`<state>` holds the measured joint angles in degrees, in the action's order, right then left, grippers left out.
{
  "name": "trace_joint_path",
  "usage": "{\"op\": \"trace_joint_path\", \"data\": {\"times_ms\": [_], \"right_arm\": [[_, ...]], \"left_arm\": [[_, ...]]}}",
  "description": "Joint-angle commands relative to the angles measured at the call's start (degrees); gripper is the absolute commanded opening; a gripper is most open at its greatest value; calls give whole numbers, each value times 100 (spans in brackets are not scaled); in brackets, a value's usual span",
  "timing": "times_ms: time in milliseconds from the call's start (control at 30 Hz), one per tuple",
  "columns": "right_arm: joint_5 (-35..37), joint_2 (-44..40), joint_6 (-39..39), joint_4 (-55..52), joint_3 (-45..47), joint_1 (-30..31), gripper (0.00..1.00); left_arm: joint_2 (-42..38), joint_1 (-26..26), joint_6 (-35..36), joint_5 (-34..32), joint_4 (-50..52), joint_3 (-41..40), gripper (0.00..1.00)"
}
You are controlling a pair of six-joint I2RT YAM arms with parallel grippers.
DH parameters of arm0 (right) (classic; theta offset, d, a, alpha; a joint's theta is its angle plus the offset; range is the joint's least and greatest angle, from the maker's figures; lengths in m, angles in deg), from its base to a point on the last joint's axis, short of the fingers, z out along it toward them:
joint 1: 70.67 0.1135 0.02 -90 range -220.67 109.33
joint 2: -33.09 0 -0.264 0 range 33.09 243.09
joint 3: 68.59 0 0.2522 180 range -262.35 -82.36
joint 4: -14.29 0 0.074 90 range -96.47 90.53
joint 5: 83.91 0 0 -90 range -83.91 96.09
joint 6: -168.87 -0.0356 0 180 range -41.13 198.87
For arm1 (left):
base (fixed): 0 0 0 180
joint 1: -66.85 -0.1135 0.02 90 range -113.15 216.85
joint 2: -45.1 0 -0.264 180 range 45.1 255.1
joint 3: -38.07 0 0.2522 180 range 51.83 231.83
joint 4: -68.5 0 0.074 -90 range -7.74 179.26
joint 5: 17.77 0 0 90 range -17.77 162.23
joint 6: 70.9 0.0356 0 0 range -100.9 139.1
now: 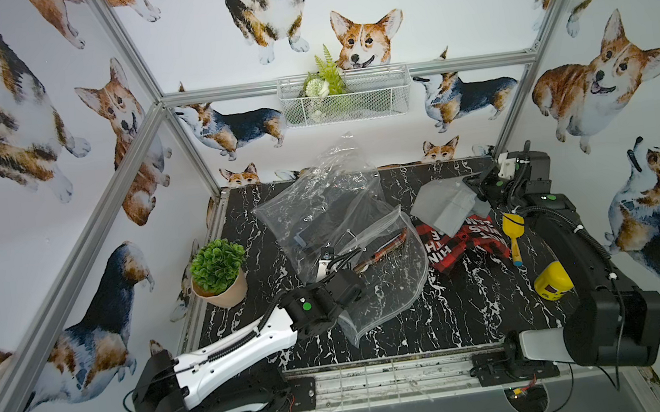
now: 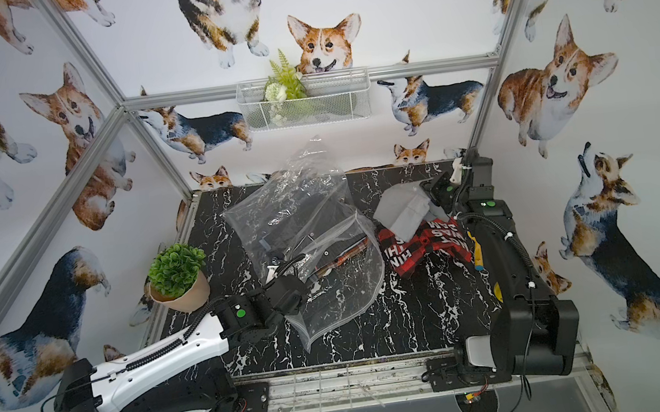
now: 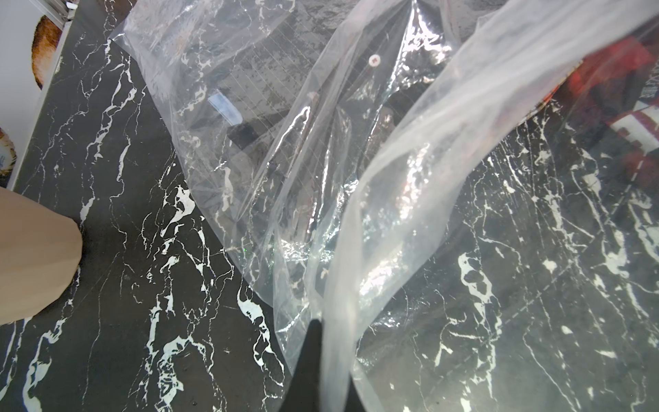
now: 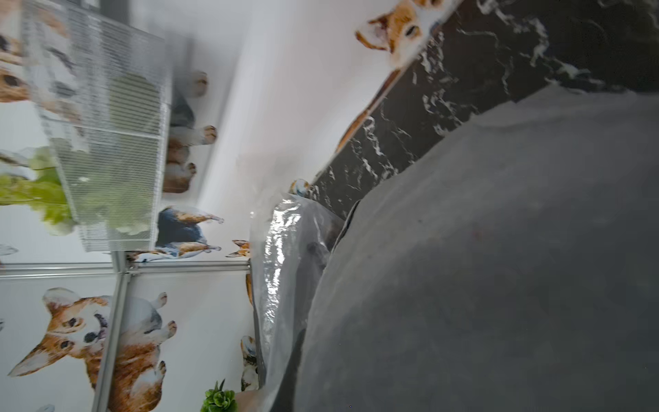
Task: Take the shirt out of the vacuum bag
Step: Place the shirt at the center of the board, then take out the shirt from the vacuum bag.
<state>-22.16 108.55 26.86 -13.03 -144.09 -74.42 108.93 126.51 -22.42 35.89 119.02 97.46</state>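
Pinches bag (image 1: pixel 310 192) with left gripper (image 3: pixel 326 339), fingers narrow. Holds grey shirt (image 1: pixel 443 207) just right of bag in clamped right gripper (image 1: pixel 475 189). Looks extracted; release pending, with dark cloth (image 1: pixel 324 222) inside bag.

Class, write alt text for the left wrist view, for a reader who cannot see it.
The left gripper pinches a fold of the clear vacuum bag, which spreads crinkled over the black marbled table. A tan pot stands beside the bag; red cloth lies beyond it.
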Motion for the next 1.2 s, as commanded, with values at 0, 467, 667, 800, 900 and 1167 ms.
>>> {"op": "trace_joint_path", "data": {"times_ms": [0,467,667,800,900,1167], "right_arm": [[38,-242,112,1203,1186,27,0],[757,-1434,27,2152,4459,76,0],[472,-1599,-170,2142,4675,50,47],[693,-2650,-265,1392,4311,45,83],[805,-3162,-84,641,3745,36,93],[718,-4065,-370,-491,2499,199,95]], "left_arm": [[4,-12,-146,-30,60,-62,0],[235,-7,-103,211,16,174,0],[122,-2,-32,277,38,175,0],[99,-1,-6,320,102,199,0],[88,-7,22,320,122,218,0],[107,-6,46,426,43,505,0]]}}
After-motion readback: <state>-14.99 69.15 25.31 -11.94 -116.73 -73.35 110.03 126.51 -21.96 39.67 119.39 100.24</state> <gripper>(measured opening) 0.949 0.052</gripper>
